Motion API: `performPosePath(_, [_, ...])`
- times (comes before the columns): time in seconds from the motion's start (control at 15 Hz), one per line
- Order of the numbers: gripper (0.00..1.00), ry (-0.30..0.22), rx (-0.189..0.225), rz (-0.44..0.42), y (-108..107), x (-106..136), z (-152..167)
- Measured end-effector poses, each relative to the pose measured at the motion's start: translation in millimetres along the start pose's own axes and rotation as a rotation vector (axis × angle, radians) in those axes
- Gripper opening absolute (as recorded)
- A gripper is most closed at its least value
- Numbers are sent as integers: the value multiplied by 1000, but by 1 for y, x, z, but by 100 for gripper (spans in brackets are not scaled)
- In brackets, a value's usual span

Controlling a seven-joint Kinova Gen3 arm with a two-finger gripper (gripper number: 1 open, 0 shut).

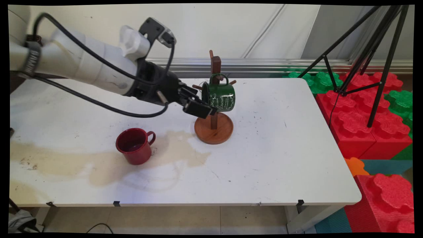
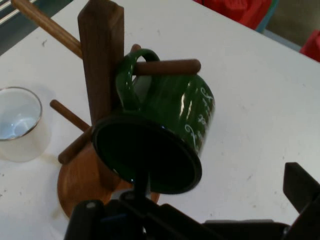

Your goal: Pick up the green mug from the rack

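A green enamel mug hangs by its handle on a peg of the wooden mug tree, with its mouth turned toward my hand. My gripper is open right at the mug's rim, on its left in the main view. One finger reaches up in front of the mug's mouth and the other finger stands well apart to the right. A red mug stands upright on the table, below and left of the gripper.
A white cup stands on the table behind the mug tree. My arm's brownish shadow spreads across the white table around the red mug. A black tripod and red and green foam blocks stand off the table's right edge.
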Motion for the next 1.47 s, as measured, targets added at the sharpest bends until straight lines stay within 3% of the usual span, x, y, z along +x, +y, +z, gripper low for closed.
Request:
performPosePath(0.67, [100, 57, -17, -99, -5, -7, 37])
performPosePath(1.2, [100, 90, -39, -113, -4, -10, 51])
performPosePath(1.27, [0, 94, -40, -113, -4, -10, 52])
performPosePath(1.47, [0, 105, -46, -108, -4, -10, 53])
